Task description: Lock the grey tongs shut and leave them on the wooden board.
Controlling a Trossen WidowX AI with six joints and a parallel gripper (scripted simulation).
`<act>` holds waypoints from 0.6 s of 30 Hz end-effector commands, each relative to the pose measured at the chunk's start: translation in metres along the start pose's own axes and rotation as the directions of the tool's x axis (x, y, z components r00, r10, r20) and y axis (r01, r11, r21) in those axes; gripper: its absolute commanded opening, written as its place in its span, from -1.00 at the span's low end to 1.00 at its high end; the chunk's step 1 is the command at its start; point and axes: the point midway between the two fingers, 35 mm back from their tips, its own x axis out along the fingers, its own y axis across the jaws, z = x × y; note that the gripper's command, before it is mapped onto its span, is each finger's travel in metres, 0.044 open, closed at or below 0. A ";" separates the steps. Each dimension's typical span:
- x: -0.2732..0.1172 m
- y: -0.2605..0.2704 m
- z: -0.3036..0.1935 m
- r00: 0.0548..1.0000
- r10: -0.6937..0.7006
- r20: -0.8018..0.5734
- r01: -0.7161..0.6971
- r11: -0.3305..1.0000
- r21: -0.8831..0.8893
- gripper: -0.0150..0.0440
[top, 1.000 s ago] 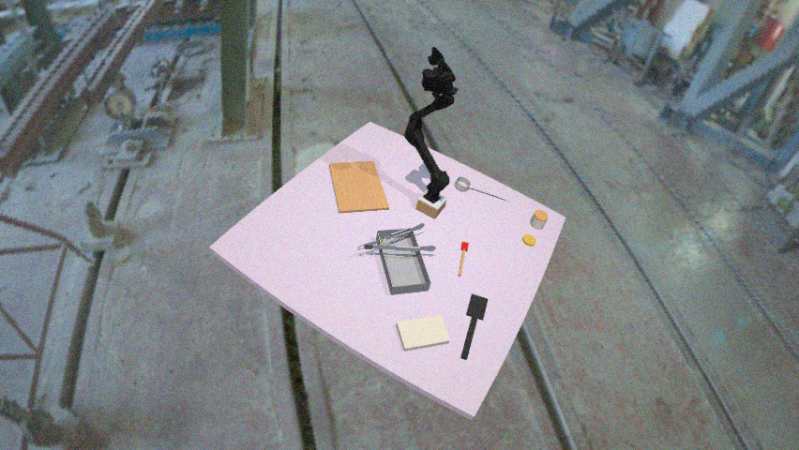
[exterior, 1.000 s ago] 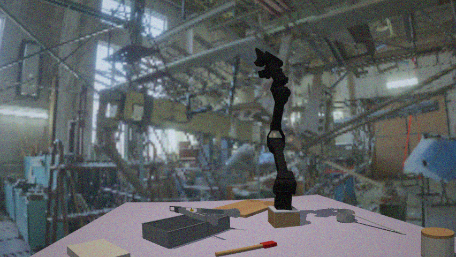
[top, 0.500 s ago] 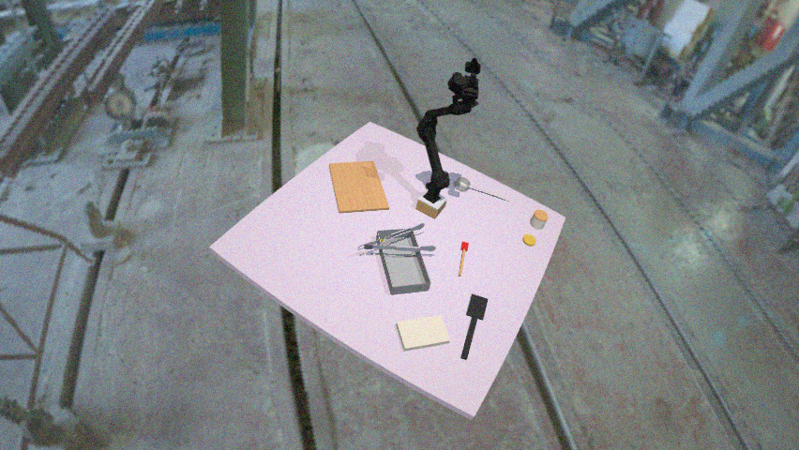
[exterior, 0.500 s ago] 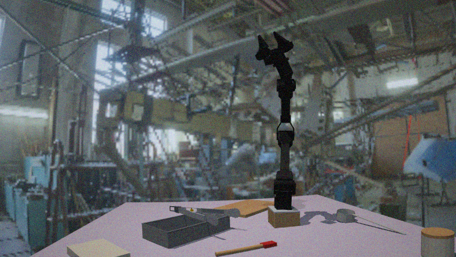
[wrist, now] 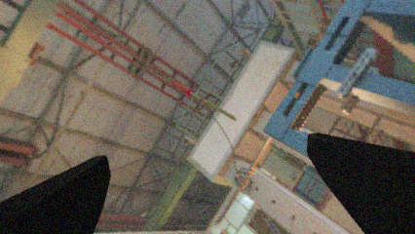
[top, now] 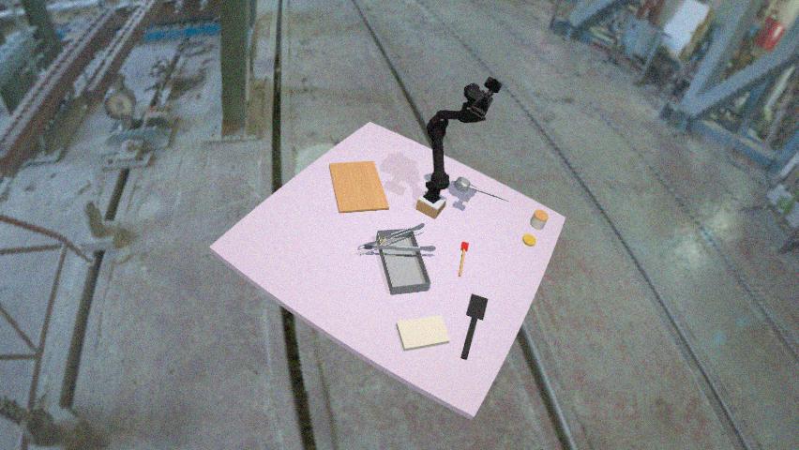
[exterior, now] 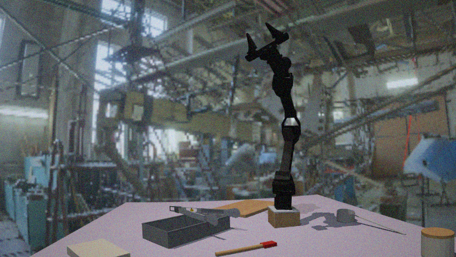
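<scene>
The grey tongs (top: 407,247) (exterior: 211,218) lie spread open across one end of the roasting tin (top: 411,289) (exterior: 156,234). Their hinge end sticks out past the tin's left side in the top view, and their two tips spread apart past its right side. A small yellow mark shows near the hinge. The wooden board (top: 358,187) (exterior: 247,208) lies flat with nothing on it. My gripper (exterior: 257,28) (wrist: 210,153) is wide open and empty, high above the table, with its fingers pointing upward, far from the tongs. The wrist view shows only the fingers and the building.
A lidded jar (top: 538,219) (exterior: 437,244), a yellow disc (top: 529,239), a strainer-like cup (top: 462,183) (exterior: 345,214) with a thin handle, a red-headed brush (top: 464,246) (exterior: 268,244), a black spatula (top: 476,307) and a cream block (top: 423,332) (exterior: 97,249) lie around the table.
</scene>
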 end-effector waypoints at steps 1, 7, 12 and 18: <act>0.008 -0.037 -0.030 0.994 -0.082 -0.073 0.073 0.991 -0.111 1.00; 0.016 -0.111 -0.067 0.951 -0.265 -0.162 0.211 0.934 -0.288 1.00; 0.012 -0.172 -0.077 0.893 -0.413 -0.181 0.315 0.858 -0.406 1.00; 0.002 -0.234 -0.080 0.808 -0.558 -0.187 0.404 0.757 -0.514 1.00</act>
